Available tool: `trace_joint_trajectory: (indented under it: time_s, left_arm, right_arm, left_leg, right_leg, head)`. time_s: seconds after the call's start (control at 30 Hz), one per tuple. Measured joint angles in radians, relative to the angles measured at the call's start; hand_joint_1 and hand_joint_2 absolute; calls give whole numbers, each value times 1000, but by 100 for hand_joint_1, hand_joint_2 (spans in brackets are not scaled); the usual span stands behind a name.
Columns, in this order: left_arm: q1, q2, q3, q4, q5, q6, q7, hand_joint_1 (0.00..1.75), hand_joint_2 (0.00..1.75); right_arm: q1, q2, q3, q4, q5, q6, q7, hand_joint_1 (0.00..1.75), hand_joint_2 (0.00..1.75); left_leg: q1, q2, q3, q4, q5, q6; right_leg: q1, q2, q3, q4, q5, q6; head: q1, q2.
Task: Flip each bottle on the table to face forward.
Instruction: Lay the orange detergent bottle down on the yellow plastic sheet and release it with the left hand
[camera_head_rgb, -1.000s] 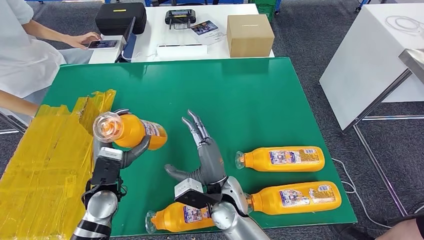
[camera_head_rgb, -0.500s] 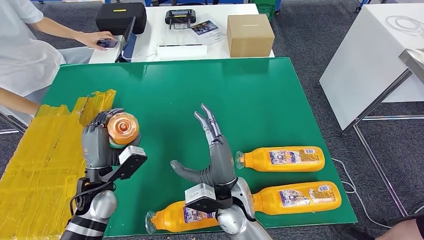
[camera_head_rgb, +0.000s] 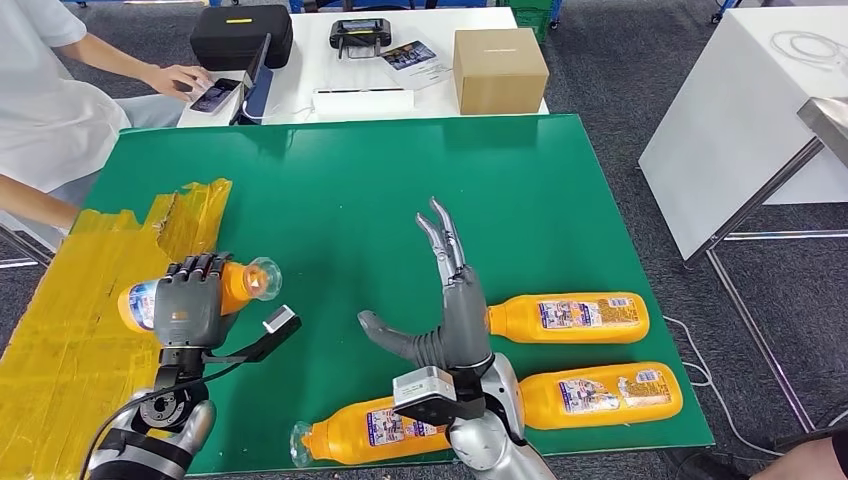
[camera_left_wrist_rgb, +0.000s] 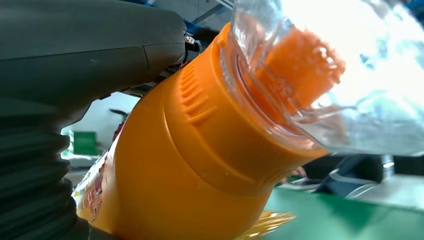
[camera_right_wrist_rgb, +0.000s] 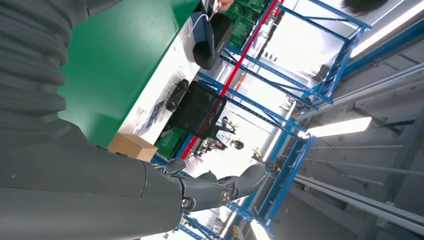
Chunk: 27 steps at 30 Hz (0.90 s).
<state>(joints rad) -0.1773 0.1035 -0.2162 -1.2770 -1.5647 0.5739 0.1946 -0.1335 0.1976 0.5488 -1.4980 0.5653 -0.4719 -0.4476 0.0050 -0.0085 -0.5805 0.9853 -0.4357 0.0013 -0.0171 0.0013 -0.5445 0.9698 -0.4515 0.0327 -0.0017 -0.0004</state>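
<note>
Altogether four bottles (camera_head_rgb: 566, 317), one in left robot hand (camera_head_rgb: 185, 309)

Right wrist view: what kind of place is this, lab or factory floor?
Likely a warehouse-style robot test area. Blue steel racking under strip lights, a green-topped work table, and a side table with a black equipment case and controller.

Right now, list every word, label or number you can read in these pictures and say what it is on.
No text can be read.
Labels on the three bottles lying on the green table: print too small.
Label on the bottle the left hand holds: blurred.
Booklet on the white table: cover too small.
Black case: a yellow mark, no legible words.
Cardboard box: no print visible.
</note>
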Motion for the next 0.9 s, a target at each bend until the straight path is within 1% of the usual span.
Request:
trace_joint_trajectory:
  time_s: [0.2, 0.3, 0.4, 0.53, 0.7, 0.9]
  left_arm:
    - [-46, 70, -84, 71, -3, -50, 128, 175, 175]
    - [-86, 96, -128, 132, -3, -45, 194, 175, 175]
    - [-129, 113, -163, 206, -3, -23, 224, 175, 175]
    - [-182, 116, -187, 316, -3, 15, 222, 175, 175]
    - [-229, 107, -179, 438, -4, 49, 139, 175, 175]
    - [-291, 83, -142, 594, -6, 78, 76, 175, 175]
  right_arm:
    - [2, -4, -1, -11, 5, 3, 7, 0, 175]
    - [2, -4, -2, -12, 6, 8, 10, 0, 175]
    - [1, -4, -2, -12, 5, 14, 10, 0, 175]
    - [-5, -4, -1, -12, -2, 23, 10, 0, 175]
    - [-17, -3, 5, -6, -19, 35, 8, 0, 175]
    - [-35, -3, 20, 11, -37, 42, 5, 0, 175]
  left_leg:
    - [0, 0, 0, 0, 0, 0]
    - [0, 0, 0, 0, 0, 0]
    - [0, -1, 0, 0, 0, 0]
    - [0, 0, 0, 0, 0, 0]
    - [0, 0, 0, 0, 0, 0]
    - [0, 0, 0, 0, 0, 0]
  right_leg:
    - [0, 0, 0, 0, 0, 0]
    - [0, 0, 0, 0, 0, 0]
    - [0, 0, 1, 0, 0, 0]
    - [0, 0, 1, 0, 0, 0]
    - [0, 0, 1, 0, 0, 0]
    - [0, 0, 1, 0, 0, 0]
  head:
    - [0, 0]
    - [0, 0]
    - [0, 0]
    - [0, 0]
    - [0, 0]
    - [0, 0]
